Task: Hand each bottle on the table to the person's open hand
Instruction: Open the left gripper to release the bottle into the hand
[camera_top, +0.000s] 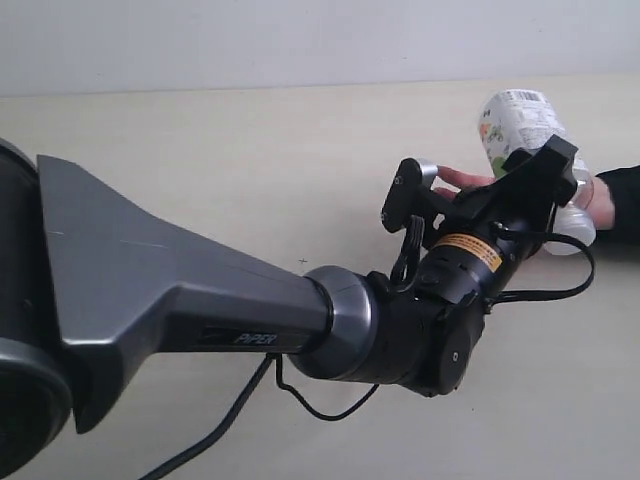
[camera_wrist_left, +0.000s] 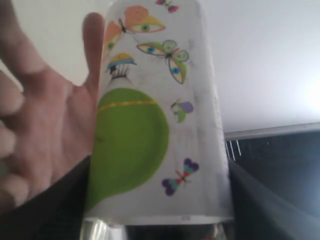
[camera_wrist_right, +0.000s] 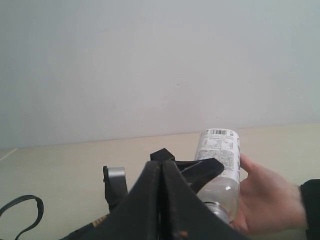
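The exterior camera sits low, close behind the left arm (camera_top: 150, 270), and looks across the table (camera_top: 200, 150) to its far edge and the wall (camera_top: 300, 40). The left wrist camera faces the bottle (camera_wrist_left: 155, 125) and the person's hand (camera_wrist_left: 45, 125) from very near. The right wrist camera looks from farther back toward the same far edge, and all three views share bottle and hand.

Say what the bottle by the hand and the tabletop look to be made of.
The bottle: likely clear plastic, see-through below a matte white label printed with butterflies; label paper or film, unclear.
The table: pale beige, smooth, low sheen; maybe laminate or wood, cannot tell.
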